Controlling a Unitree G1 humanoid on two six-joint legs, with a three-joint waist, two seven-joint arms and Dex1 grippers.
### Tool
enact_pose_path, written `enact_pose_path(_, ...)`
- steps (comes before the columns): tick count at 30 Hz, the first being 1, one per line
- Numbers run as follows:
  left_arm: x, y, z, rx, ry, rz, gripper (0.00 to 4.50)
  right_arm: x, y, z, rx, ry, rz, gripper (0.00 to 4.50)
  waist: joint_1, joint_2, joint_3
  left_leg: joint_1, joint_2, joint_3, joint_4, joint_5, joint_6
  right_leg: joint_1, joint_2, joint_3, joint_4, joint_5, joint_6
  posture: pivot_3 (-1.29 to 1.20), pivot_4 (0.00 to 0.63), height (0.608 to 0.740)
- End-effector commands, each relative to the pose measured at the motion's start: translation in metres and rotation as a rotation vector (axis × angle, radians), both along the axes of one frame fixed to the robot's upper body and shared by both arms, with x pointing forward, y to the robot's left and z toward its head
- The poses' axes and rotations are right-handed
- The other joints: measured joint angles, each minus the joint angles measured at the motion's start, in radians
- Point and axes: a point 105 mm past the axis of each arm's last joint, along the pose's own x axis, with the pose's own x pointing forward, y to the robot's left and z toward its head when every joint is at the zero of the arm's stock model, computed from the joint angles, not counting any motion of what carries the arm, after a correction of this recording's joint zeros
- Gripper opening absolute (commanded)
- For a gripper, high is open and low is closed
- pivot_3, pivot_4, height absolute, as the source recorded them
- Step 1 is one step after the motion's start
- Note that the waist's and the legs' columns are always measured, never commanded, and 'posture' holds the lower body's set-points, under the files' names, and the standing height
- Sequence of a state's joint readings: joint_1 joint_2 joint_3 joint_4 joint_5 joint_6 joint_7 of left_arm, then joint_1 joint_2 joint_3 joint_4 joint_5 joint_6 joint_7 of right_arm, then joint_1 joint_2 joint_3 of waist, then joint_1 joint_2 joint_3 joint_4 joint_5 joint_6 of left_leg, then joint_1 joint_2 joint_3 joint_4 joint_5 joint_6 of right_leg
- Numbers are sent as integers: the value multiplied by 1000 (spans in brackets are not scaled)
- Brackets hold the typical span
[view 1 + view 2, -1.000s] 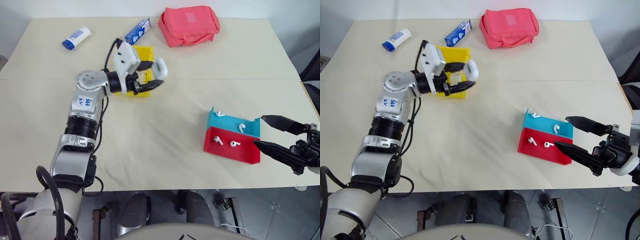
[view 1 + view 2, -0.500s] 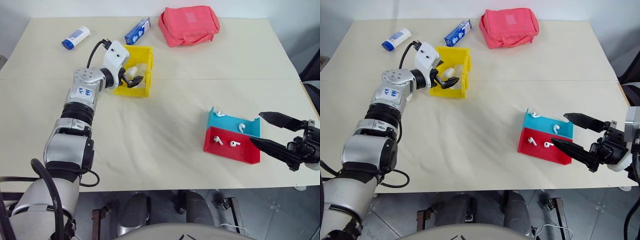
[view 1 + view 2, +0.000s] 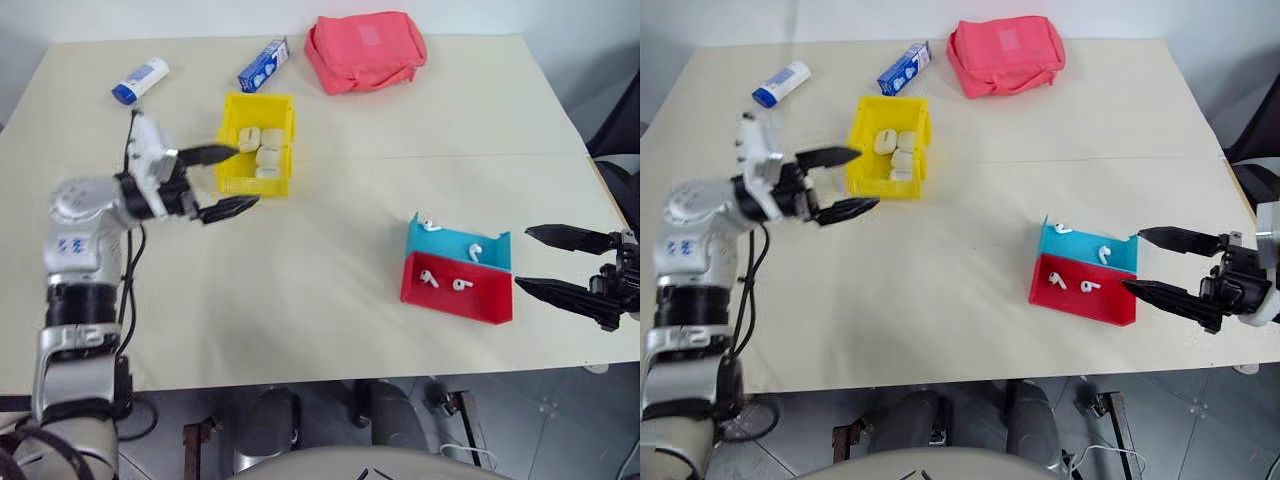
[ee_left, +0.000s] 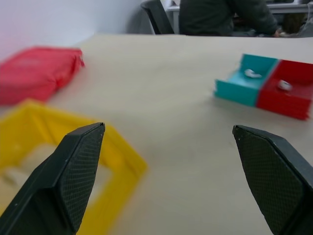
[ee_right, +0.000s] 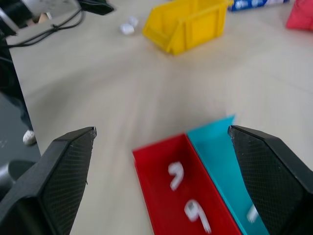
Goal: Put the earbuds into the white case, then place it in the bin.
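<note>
The yellow bin (image 3: 266,186) stands at the back left of the table, with several white cases (image 3: 268,155) lying inside it. My left gripper (image 3: 245,176) hovers open and empty just left of the bin's near corner, pointing toward it. Several earbuds (image 3: 428,277) lie in the red-and-teal tray (image 3: 455,305) at the front right. My right gripper (image 3: 523,257) is open and empty, just right of the tray and level with it. In the right wrist view two earbuds (image 5: 175,175) sit in the red half, between my fingers (image 5: 63,171).
A red fabric pouch (image 3: 365,50) lies at the back centre, a blue-and-white box (image 3: 262,65) beside it, and a white-and-blue tube bottle (image 3: 140,80) at the back left. The left wrist view shows a person (image 4: 220,14) seated beyond the table's far edge.
My left gripper held a white case above the bin, lowered it in, let go and drew back to the left, open. The right gripper hardly moved. The camera view shifted.
</note>
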State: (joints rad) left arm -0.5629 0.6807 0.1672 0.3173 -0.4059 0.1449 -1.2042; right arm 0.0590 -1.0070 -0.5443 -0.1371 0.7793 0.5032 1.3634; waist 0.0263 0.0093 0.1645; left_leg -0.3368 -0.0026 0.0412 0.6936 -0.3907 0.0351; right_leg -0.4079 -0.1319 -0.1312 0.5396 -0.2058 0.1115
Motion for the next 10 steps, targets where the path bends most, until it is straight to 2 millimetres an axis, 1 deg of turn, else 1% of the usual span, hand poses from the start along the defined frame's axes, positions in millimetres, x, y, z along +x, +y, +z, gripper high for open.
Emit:
enact_pose_path(1, -11, 11, 11, -11, -45, -21, 4467, 2, -4, 1, -61, -8, 48, 4500, 3, 0, 0, 0, 0, 0, 0, 0, 0, 0, 0, 0, 0, 0, 0, 0, 150, 740)
enact_pose_path(4, -17, 13, 7, -6, -24, -36, 4467, 7, -5, 3, -55, -12, 57, 4500, 4, 0, 0, 0, -1, -1, 0, 0, 0, 0, -2, 0, 0, 0, 0, 0, 150, 740)
enact_pose_path(10, -19, 14, 10, -16, -45, -42, 4467, 13, -3, 4, -55, -18, 72, 4500, 0, 0, 0, 0, -1, -1, 0, 0, 0, 0, -2, 0, 1, 0, 0, 0, 150, 740)
